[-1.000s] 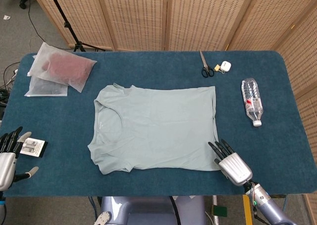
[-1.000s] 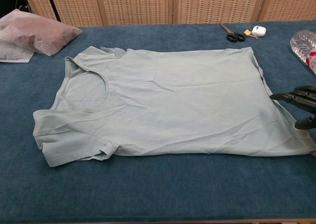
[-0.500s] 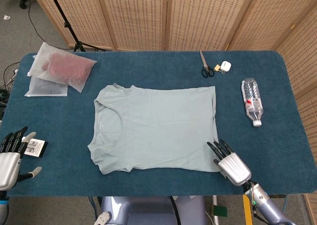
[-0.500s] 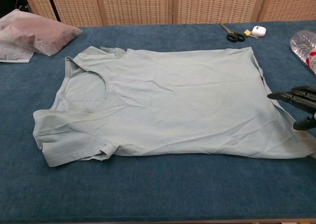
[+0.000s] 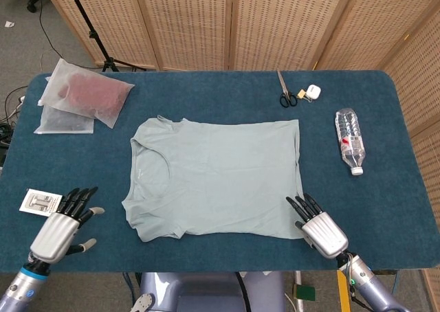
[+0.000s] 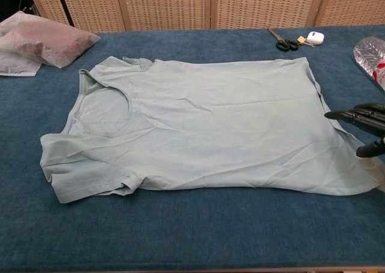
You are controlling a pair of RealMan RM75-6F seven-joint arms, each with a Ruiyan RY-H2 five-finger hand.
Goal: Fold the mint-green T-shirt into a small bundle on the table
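- One mint-green T-shirt (image 5: 216,178) lies flat and unfolded between the hands, probably spread for a first fold.
- Right hand (image 5: 317,224) sits at its hem corner, fingers spread, gripping nothing.
- Left hand (image 5: 63,225) is open too, just off the sleeve.
- Beyond the right hand: one bottle (image 5: 349,140), one pair of scissors (image 5: 285,92).
- Beyond the left hand: two bags (image 5: 82,100).

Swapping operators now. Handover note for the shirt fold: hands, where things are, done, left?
Left hand: open, fingers spread, over bare table near the T-shirt's sleeve end, holding nothing.
Right hand: open, fingers at the T-shirt's near hem corner; whether they touch the cloth I cannot tell.
T-shirt: flat, mid-table, collar toward the robot's left.
Done: no fold yet.
Left: every fold, down to a small bundle.
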